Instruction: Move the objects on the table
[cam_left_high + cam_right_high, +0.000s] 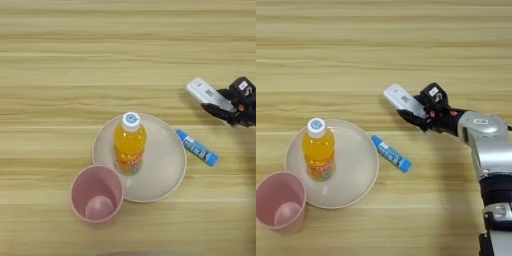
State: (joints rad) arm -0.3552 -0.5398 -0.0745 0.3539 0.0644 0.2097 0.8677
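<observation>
One round beige plate (165, 170) is lying on the light wooden table (60, 75), and everything else is placed around it. One small orange-juice bottle (129, 145) with a white cap is standing upright on the plate, left of the plate's middle. One pink plastic cup (97, 193) is standing mouth-up at the plate's lower left, its rim overlapping the plate's edge in the picture. One blue labelled tube (391, 154) is lying on the table just beside the plate's right edge, slanting from upper left down to lower right.

One flat white oblong device (401, 98) is sitting up and to the right of the plate, well apart from it and beyond the tube. One arm is reaching in from the right, its silver forearm (483, 135) leading to the right gripper (418, 112). The two black fingers are closing on the right-hand end of the white device, one above it and one below, so that the device is sticking out toward the upper left of the plate-facing side.
</observation>
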